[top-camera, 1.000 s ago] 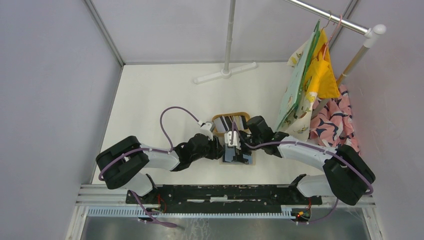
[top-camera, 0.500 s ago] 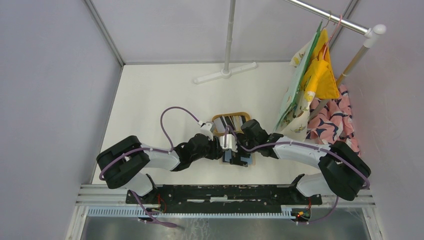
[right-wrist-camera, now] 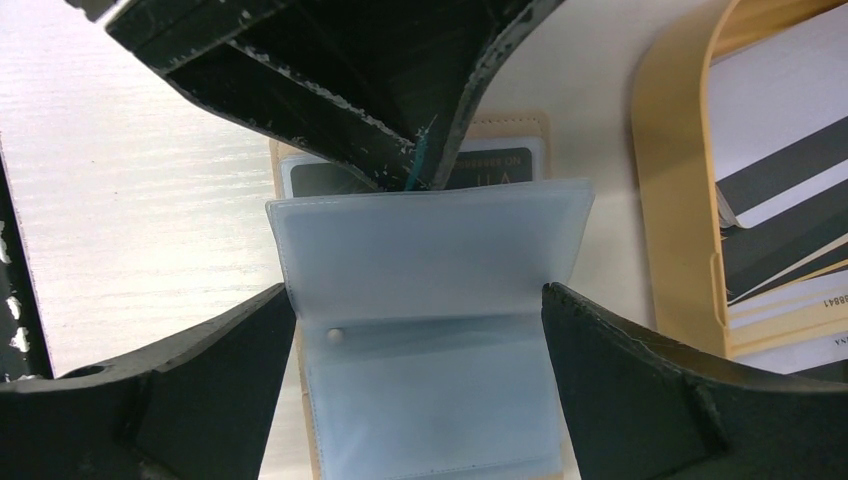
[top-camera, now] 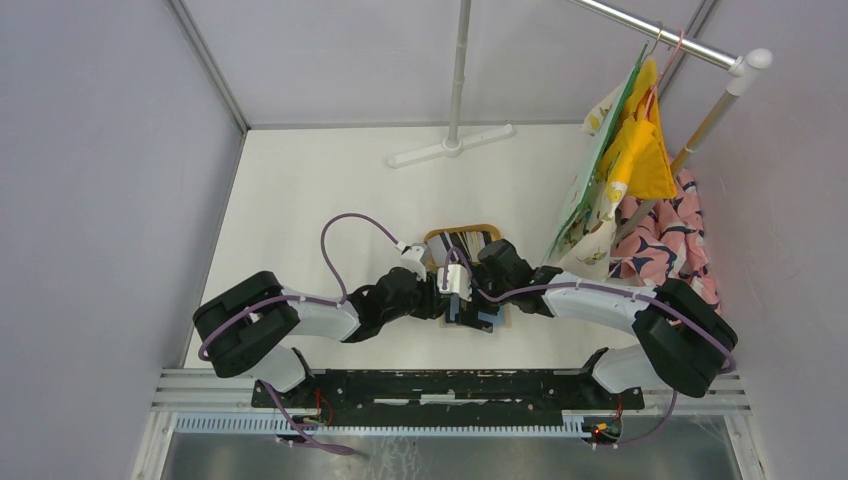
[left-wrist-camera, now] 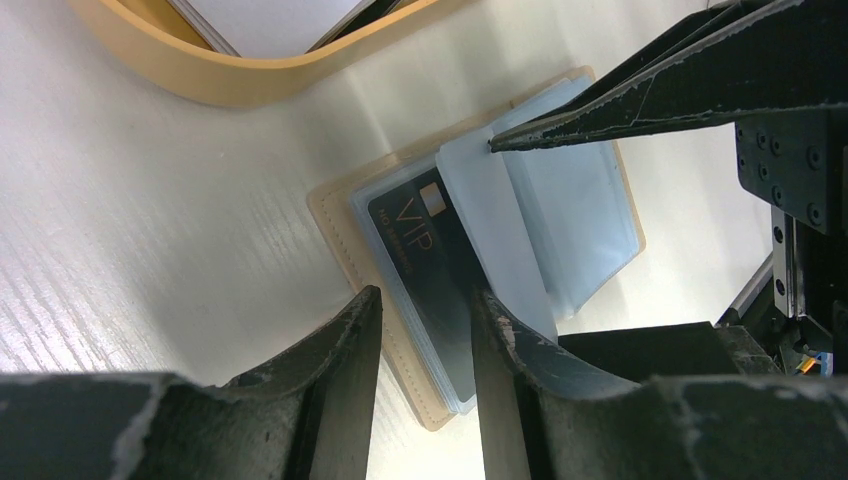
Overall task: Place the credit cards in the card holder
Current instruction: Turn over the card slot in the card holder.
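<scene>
Card holder (right-wrist-camera: 430, 400) open, long axis left-right; right pincer (right-wrist-camera: 417, 292) wide; left pincer (left-wrist-camera: 425, 298): grip unclear.

A white desk (top-camera: 300, 200) fills the floor of a booth with pale lavender walls (top-camera: 100, 150). A white pole stand (top-camera: 452, 148) rises at the desk's far edge. Right of the stand, a clothes rail (top-camera: 660, 35) carries yellow and printed cloths (top-camera: 640, 150).

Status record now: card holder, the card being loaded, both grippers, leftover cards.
card holder: open flat, blue sleeves showing
black card: lying in card holder, VIP face up
left gripper: jaws partly apart astride black card; grip unclear
right gripper: open wide, straddling card holder
remaining cards: in wooden tray beside card holder
</scene>
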Motion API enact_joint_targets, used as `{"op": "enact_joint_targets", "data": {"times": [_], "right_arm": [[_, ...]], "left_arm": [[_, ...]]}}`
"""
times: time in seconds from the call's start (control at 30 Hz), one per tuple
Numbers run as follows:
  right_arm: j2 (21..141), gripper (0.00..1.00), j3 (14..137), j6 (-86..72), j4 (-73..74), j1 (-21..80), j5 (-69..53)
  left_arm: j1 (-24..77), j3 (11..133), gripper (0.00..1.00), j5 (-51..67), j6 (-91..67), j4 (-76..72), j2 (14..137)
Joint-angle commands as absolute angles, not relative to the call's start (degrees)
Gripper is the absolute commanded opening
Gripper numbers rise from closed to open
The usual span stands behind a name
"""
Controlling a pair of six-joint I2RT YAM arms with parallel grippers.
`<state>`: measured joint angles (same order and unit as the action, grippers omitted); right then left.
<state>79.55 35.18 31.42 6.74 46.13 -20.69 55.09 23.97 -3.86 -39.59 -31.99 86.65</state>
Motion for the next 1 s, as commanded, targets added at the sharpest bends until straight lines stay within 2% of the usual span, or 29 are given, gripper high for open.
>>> {"op": "enact_joint_targets", "data": {"times": [0.0,0.97], "right_arm": [[77.58,0.98,37.70,30.46,5.29,46.19,-18.80],[76.36,0.98,37.64,30.67,6.02,43.36,-19.76]], "left_arm": [[55.33,24.61,0.45,-3.60,-40.87,-34.83,86.75],[55.36,23.84,0.45,-11.15,-39.12,-24.26,77.97]]}}
